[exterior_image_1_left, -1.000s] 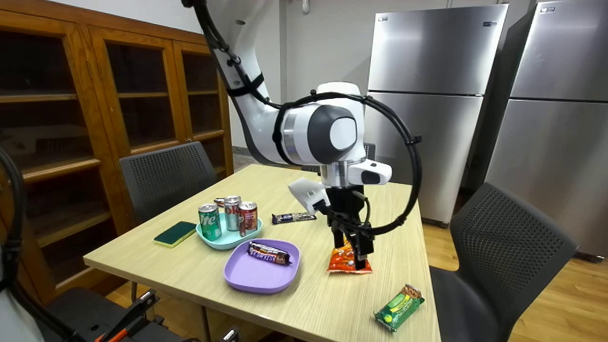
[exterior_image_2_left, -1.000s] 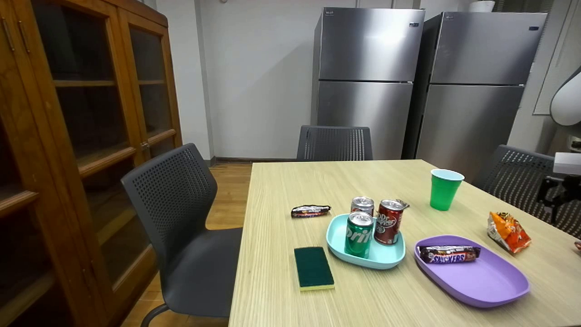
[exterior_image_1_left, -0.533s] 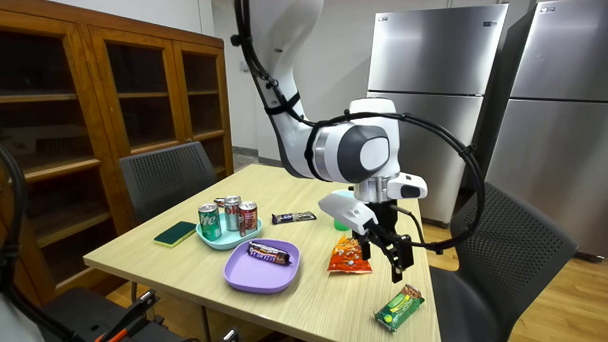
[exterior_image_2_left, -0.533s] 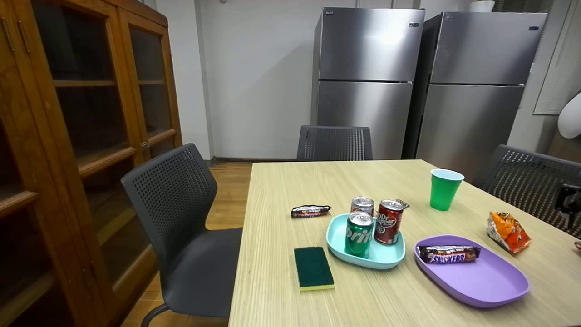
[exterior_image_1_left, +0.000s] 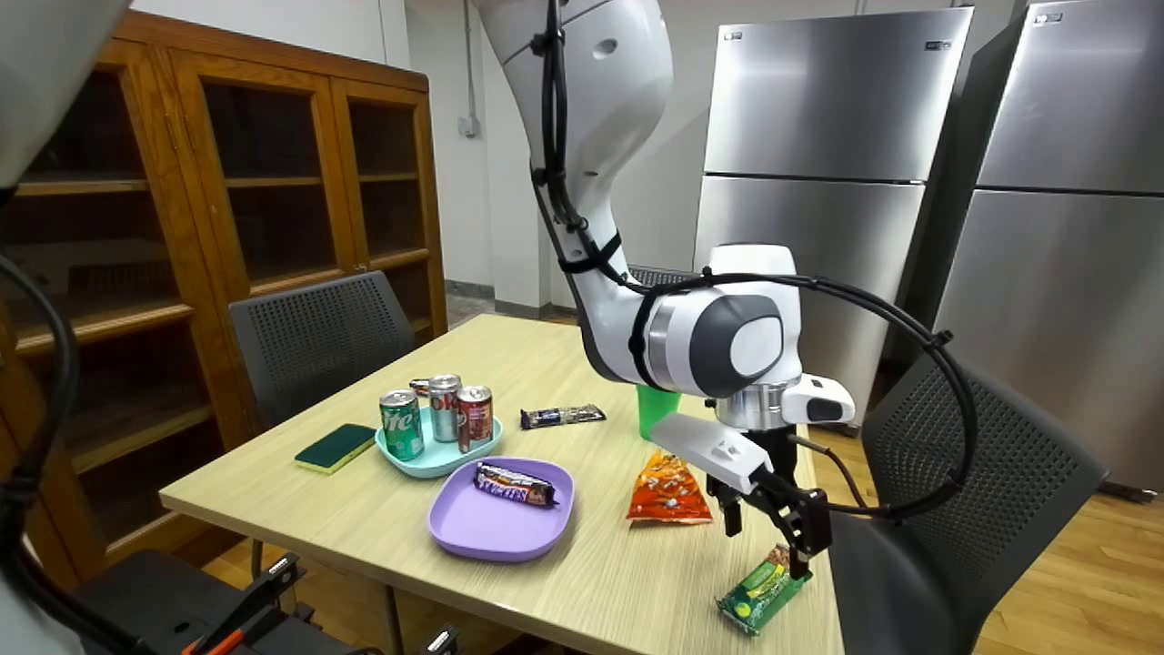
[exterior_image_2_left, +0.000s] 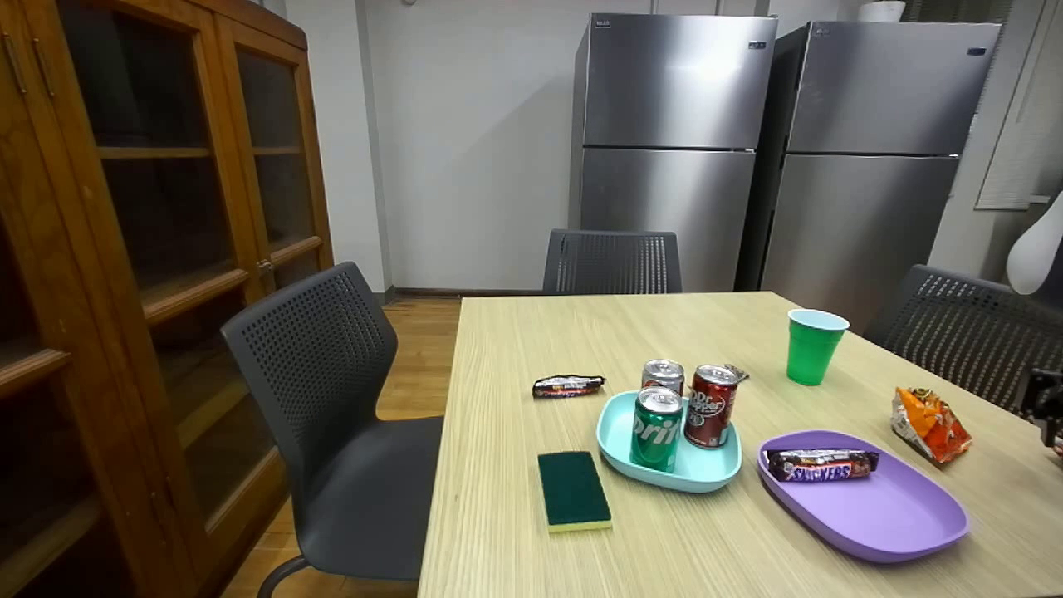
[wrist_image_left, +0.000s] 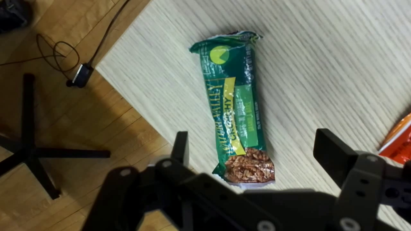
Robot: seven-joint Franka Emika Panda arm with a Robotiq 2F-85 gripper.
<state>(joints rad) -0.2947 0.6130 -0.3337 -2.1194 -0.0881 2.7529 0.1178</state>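
Green Nature Valley granola bar (wrist_image_left: 237, 112) lay unheld at the near right of the table (exterior_image_1_left: 618, 582); the gripper (wrist_image_left: 252, 138) stood spread above its far end. Sound grasping likely required centring mid-length before closing.

In an exterior view, gripper (exterior_image_1_left: 766, 546) is held, jaws spread, over green bar (exterior_image_1_left: 755, 602) near right edge of surface (exterior_image_1_left: 600, 573); contact can't be confirmed. Orange-red bag (exterior_image_1_left: 668, 494) is placed farther up that edge, set slightly inboard. Green cup (exterior_image_1_left: 655, 411) is partly blocked by arm (exterior_image_1_left: 614, 318). Snickers bar (exterior_image_1_left: 516, 485) is carried in purple tray (exterior_image_1_left: 500, 534) at near edge. Green can (exterior_image_1_left: 402, 426), silver can (exterior_image_1_left: 444, 409) and red can (exterior_image_1_left: 476, 418) are grouped in teal tray (exterior_image_1_left: 436, 468); sponge (exterior_image_1_left: 336, 447) is laid beside it, by left edge. Dark-wrapped bar (exterior_image_1_left: 562, 417) is seen between teal tray and green cup.
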